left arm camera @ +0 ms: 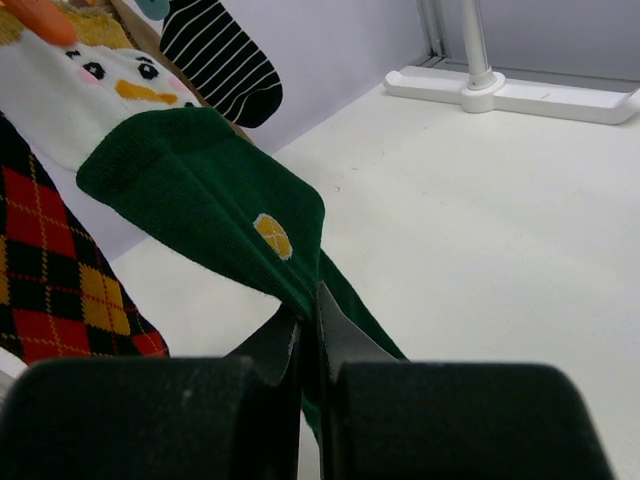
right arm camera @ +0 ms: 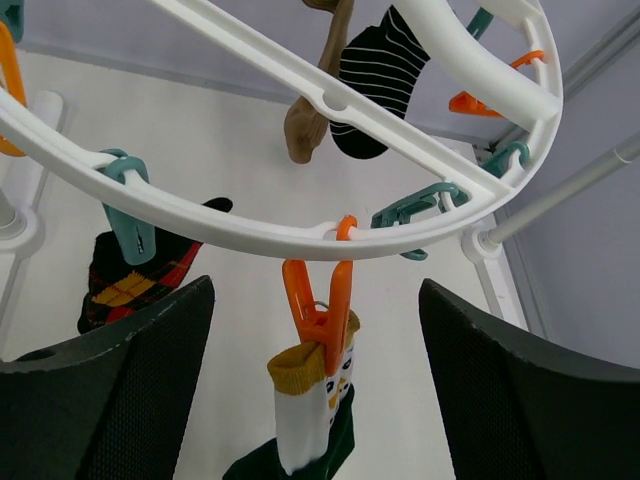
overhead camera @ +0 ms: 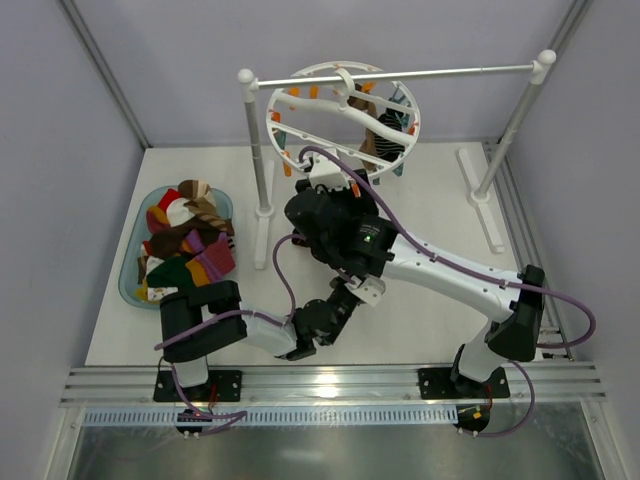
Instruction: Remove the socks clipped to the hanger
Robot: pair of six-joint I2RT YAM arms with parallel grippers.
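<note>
The white ring hanger (overhead camera: pixel 275 125) hangs from the rack bar. A white sock with a face, yellow cuff and dark green foot (right arm camera: pixel 305 420) hangs from an orange clip (right arm camera: pixel 318 300) on the ring (right arm camera: pixel 250 235). My right gripper (right arm camera: pixel 315 290) is open, one finger on each side of that clip, not touching it. My left gripper (left arm camera: pixel 308 320) is shut on the green toe (left arm camera: pixel 200 190) of the same sock, below it. A black-white striped sock (right arm camera: pixel 375 75), a brown sock (right arm camera: pixel 310 120) and a red-orange diamond sock (right arm camera: pixel 125 285) are also clipped on.
A clear tray (overhead camera: pixel 135 285) at the left holds several loose socks. The rack's white posts (overhead camera: pixel 257 140) and metal bar (overhead camera: pixel 450 72) stand at the back, with a base foot (overhead camera: pixel 480 200) on the right. The right arm (overhead camera: pixel 440 270) crosses over the left arm.
</note>
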